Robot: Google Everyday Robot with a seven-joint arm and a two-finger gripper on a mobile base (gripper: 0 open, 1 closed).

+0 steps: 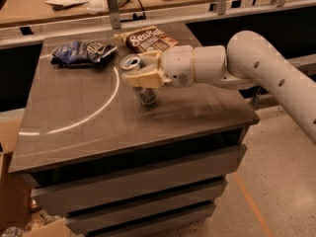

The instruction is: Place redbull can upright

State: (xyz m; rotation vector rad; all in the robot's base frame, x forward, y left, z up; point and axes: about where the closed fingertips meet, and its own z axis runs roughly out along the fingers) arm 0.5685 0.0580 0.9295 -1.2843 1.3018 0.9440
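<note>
Silver can (146,96) is clamped by gripper (139,76) over table (74,120) middle, tilted, base close to surface. Placing step is judged in hand; next, can must be straightened, set down, released.

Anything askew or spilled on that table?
The redbull can is tilted, its top leaning toward the blue snack bag, not upright. The gripper is shut around its middle, over the table. No spill visible.

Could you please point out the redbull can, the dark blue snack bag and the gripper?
redbull can (147,96): camera view, lower body, below the gripper.
dark blue snack bag (81,52): camera view, its middle.
gripper (134,69): camera view, midway between fingertips, clasping the can over the table.
</note>
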